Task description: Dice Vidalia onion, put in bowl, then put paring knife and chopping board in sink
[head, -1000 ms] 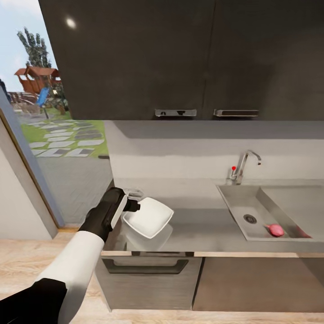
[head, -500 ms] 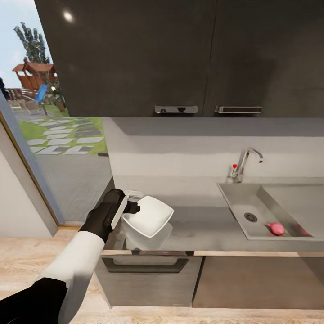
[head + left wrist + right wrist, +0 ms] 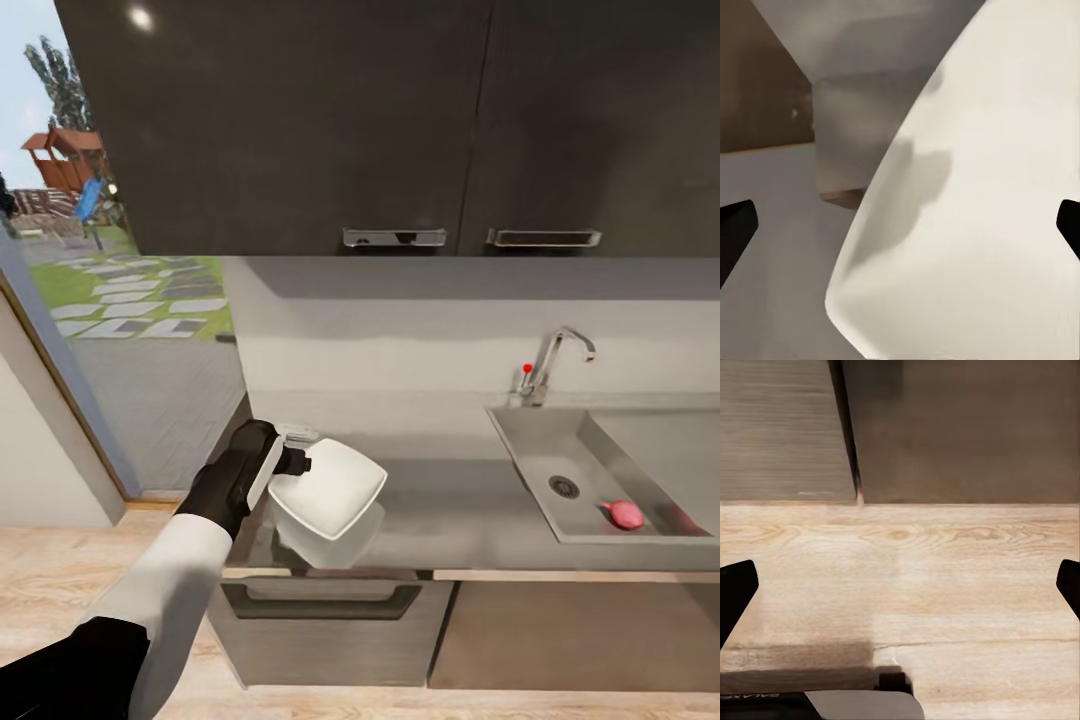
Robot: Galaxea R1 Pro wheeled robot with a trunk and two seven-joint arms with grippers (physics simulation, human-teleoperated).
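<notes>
Left gripper (image 3: 300, 452) is open and empty over the shallow white squarish bowl (image 3: 330, 488) on the grey glossy countertop (image 3: 460, 510); right jaws are gaping empty; the pinkish-red rounded onion (image 3: 626, 514) is sitting undiced in the far-right grey steel sink (image 3: 530, 455).

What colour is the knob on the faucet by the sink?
Red. The knob sits at the faucet's base, clearest in the head view.

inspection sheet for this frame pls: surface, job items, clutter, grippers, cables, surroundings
Surface: grey countertop, glossy, reflecting the bowl.
Job's things: white bowl standing on the countertop's left end, not held; pink onion in the sink near the drain. Knife and board: nothing seen.
Clutter: nothing seen.
Grippers: left gripper wide open over the bowl; right gripper open, over wood floor.
Cables: nothing seen.
Surroundings: dark upper cabinets, faucet, garden outside at left.
</notes>
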